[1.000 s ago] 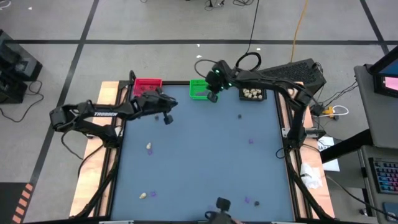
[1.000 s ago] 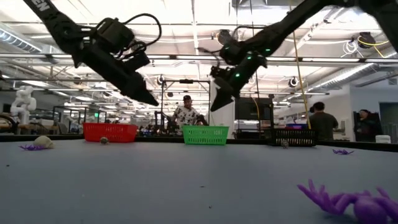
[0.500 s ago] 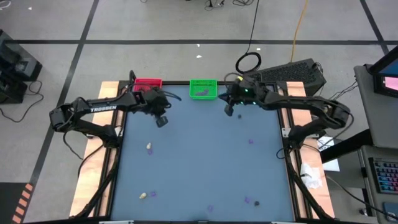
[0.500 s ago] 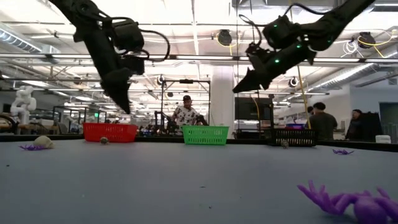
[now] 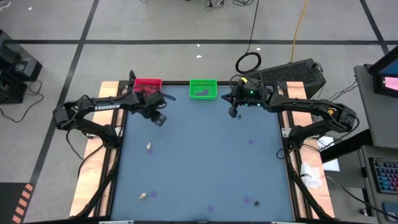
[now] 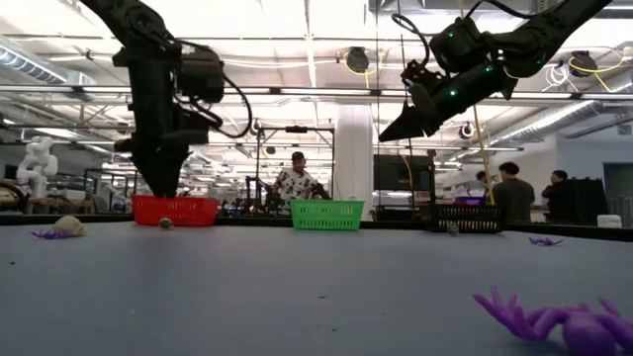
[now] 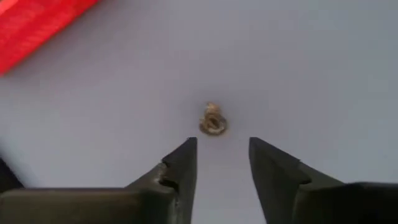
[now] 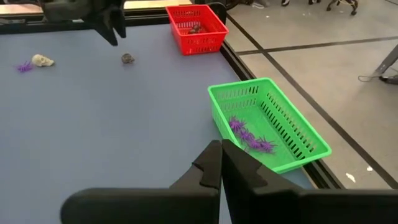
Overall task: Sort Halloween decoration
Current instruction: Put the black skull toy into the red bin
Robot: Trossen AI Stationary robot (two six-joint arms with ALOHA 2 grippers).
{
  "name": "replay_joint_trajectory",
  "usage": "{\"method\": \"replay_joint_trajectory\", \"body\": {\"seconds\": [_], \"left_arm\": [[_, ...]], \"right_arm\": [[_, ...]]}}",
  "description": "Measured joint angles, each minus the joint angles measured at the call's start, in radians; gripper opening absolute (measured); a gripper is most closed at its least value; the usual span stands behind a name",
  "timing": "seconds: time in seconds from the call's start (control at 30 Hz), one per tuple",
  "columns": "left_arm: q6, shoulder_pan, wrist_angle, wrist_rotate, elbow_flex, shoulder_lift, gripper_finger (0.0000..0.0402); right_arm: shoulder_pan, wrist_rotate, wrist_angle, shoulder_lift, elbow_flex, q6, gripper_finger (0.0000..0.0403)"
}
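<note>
fingers of the left gripper (image 7: 221, 165) are spread, hovering over a small dark lump (image 7: 213, 119) on the blue table (image 5: 199, 155), just beside the red bin (image 5: 147, 83). right gripper (image 8: 221, 163) has its fingers pressed together, nothing between them, hanging above the table near the green bin (image 8: 273, 127).

risks, biggest thing first:
- table is flat and smooth. if the fingers come down short of the surface they close on air; too deep and they scrape or jam on the top.
- red bin sits close to the target. a sloppy approach or lift could clip its wall and shove it.
- lump is tiny and rounded, lying ahead of the gap rather than between the tips. off-centre closing likely squirts it sideways or rolls it away.
- it reads dark, and the red bin already holds dark bits, so a drop there looks right; a short carry still risks a fumble.

remaining pieces: two cream lumps (image 5: 149, 147), purple bits (image 5: 250, 140) scattered well apart.
</note>
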Motion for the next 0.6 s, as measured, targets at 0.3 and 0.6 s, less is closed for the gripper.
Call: {"method": "replay_joint_trajectory", "body": {"seconds": [0.3,0.6], "left_arm": [[-0.031,0.073,0.042,0.023,0.000,0.112,0.0163],[-0.020,0.083,0.067,0.066,0.000,0.178,0.0164]], "right_arm": [[0.000,0.000,0.000,0.000,0.000,-0.007,0.0000],[0.000,0.000,-0.001,0.000,0.000,-0.011,0.0000]]}}
